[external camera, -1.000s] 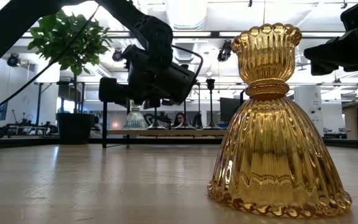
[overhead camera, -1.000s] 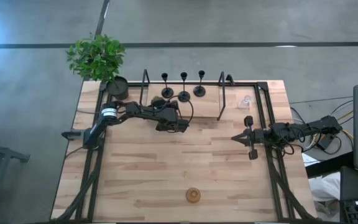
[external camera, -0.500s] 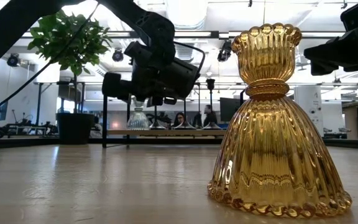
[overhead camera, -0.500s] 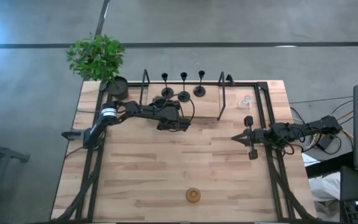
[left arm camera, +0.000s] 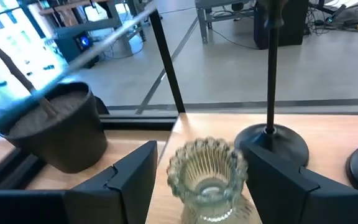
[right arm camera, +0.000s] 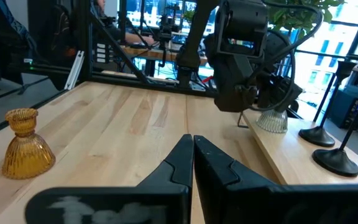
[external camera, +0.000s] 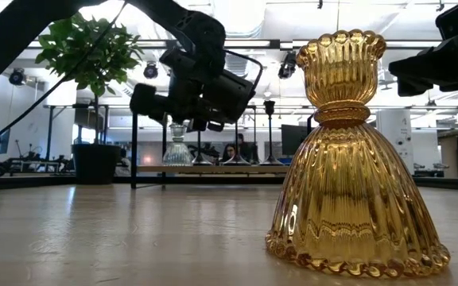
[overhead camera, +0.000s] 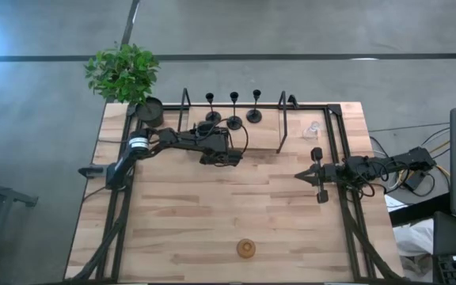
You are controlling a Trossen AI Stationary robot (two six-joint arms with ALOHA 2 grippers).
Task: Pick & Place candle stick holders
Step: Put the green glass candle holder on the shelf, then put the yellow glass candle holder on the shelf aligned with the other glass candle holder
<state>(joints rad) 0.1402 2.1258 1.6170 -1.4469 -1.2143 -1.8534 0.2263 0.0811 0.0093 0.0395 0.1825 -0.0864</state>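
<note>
Your left gripper now sits slightly higher and nearer the black holders than a second ago, with the grey-green glass holder standing between its part-open fingers on the raised board.

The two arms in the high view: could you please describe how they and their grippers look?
Both arms are dark and jointed. The left arm carries a pale band near one joint and a thin looping black cable. The left gripper and right gripper have flat, angular black fingers.
</note>
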